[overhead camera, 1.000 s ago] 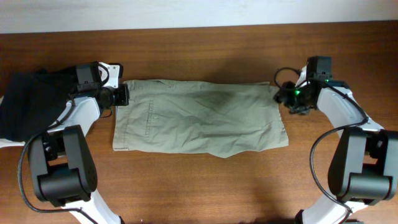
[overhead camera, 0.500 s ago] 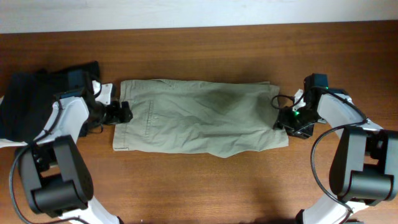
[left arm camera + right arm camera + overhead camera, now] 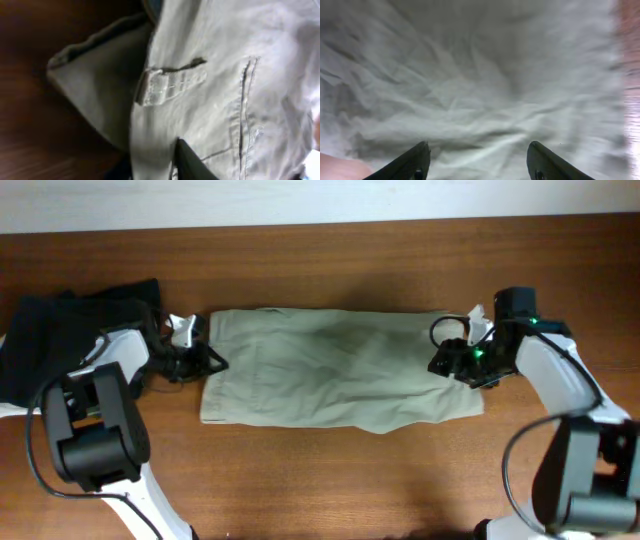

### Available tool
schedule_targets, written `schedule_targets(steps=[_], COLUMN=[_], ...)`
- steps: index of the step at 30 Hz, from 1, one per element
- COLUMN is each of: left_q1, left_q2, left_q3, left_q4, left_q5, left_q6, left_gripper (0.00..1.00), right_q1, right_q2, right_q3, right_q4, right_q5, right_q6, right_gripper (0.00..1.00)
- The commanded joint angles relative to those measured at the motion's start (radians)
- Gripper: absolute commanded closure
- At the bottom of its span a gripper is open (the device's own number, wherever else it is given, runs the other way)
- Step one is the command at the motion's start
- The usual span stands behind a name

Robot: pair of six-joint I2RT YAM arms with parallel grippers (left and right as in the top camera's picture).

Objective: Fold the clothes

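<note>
Far left: black garments [image 3: 60, 345] | left fingers [image 3: 192, 165] seemingly clamped on shorts [image 3: 340, 370] | right fingers [image 3: 555, 165] apart

Left arm [image 3: 118, 352], right arm [image 3: 556, 372]: white shells, blk joints + cables; green LED [image 3: 478, 354] on right.

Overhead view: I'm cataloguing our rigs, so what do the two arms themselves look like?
Both the left arm and right arm have white rounded link shells with chunky black cylindrical joints. Thin black cables loop loosely beside each. A green light glows at the right wrist. The jaws are black.
</note>
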Motion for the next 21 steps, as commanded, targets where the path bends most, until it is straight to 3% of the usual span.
schedule_targets(steps=[1,5,9,12,14,21], left_q1=[-0.023,-0.019,-0.019,-0.036,-0.076,-0.471], left_q2=[0.077,0.006,-0.128,-0.177,-0.178,-0.068], left_q3=[-0.050,0.079,0.403,0.690,0.768,0.768], left_q4=[-0.021,-0.202,-0.515,-0.667,-0.692,-0.623], left_q5=[0.007,-0.037,-0.299,-0.321,-0.319,-0.341], left_q6=[0.002,0.002,0.025,0.023,0.019,-0.133], left_gripper=[0.99,1.00,1.00,0.99,1.00,0.99], right_q1=[0.005,0.005,0.005,0.005,0.005,0.005], right_q2=[0.047,0.044,0.044,0.045,0.045,0.045], right_q3=[0.009,0.010,0.010,0.010,0.010,0.010], right_q4=[-0.003,-0.014,-0.027,-0.030,-0.033,-0.041], right_q5=[-0.009,-0.009,-0.008,-0.009,-0.008,-0.008], right_q6=[0.001,0.001,0.001,0.001,0.001,0.001], right_gripper=[0.38,0.38,0.38,0.38,0.38,0.38])
